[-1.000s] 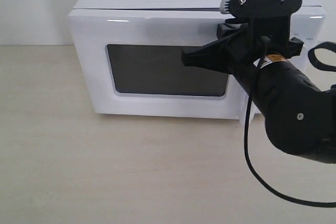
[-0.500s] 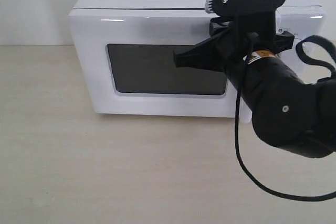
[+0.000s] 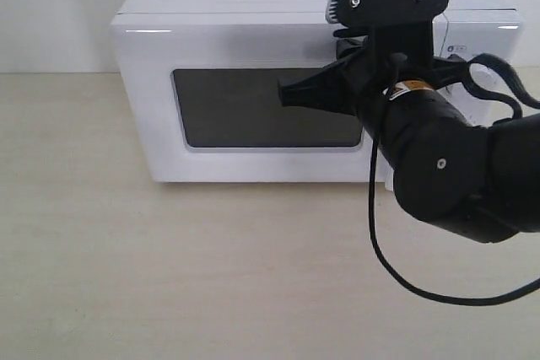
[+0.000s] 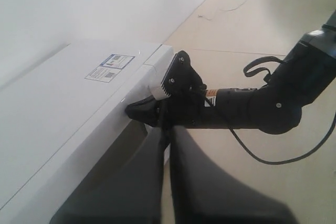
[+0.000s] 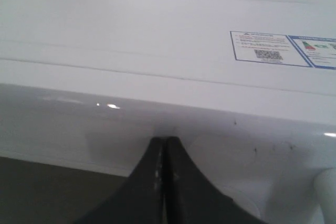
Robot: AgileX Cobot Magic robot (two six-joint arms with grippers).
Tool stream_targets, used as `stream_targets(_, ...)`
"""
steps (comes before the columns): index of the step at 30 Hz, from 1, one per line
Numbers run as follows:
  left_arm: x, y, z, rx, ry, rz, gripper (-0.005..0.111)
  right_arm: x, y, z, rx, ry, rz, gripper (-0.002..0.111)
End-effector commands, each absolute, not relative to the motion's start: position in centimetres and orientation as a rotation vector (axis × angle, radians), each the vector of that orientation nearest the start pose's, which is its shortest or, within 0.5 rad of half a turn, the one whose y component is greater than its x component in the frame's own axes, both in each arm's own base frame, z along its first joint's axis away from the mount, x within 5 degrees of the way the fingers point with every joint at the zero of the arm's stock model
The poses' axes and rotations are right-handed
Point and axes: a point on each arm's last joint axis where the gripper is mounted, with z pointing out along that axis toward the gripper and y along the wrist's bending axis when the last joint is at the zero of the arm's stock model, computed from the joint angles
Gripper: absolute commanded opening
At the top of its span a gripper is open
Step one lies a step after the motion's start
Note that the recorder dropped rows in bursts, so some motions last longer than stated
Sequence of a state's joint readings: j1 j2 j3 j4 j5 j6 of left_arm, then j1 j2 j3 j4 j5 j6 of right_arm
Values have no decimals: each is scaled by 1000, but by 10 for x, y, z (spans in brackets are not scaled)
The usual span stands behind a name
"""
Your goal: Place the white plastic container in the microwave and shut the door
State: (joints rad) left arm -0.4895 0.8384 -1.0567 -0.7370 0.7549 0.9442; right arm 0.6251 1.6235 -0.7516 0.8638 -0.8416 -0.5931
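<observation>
**Door's shut, right gripper parked on it**

The microwave (image 3: 245,6) sits on the light wood table (image 3: 169,276) and its door (image 3: 228,48) is closed flush with the front. The window (image 3: 253,115) is too dark for us to tell what's inside.

The right gripper (image 3: 283,94) is pinched fully together with nothing between the fingers. In its wrist view the tips sit right up against the white strip of the door just above the window, and it looks like they touch. The stickers (image 5: 268,48) on the microwave's top are just beyond the tips, and a bit of the white handle (image 5: 325,192) shows beside them. The arm's black cable (image 3: 380,242) hangs in a loop in front of the microwave.

The left gripper (image 4: 167,129) is closed too, fingers pressed together and holding nothing. It hangs out past the end of the microwave opposite the stickers, well apart from the door and pointing along the front toward the other arm.
</observation>
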Motion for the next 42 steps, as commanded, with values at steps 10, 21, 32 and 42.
stream_targets(10,109,-108,435,1051,1530,-563,4,227,161,287,-256,1598,-50,0)
stream_targets(21,109,-108,435,1051,1530,-563,4,113,44,333,-35,1567,229,0)
stream_targets(32,109,-108,435,1051,1530,-563,4,77,-7,346,201,1419,390,0)
stream_targets(42,109,-108,435,1051,1530,-563,4,76,-10,347,207,1410,391,0)
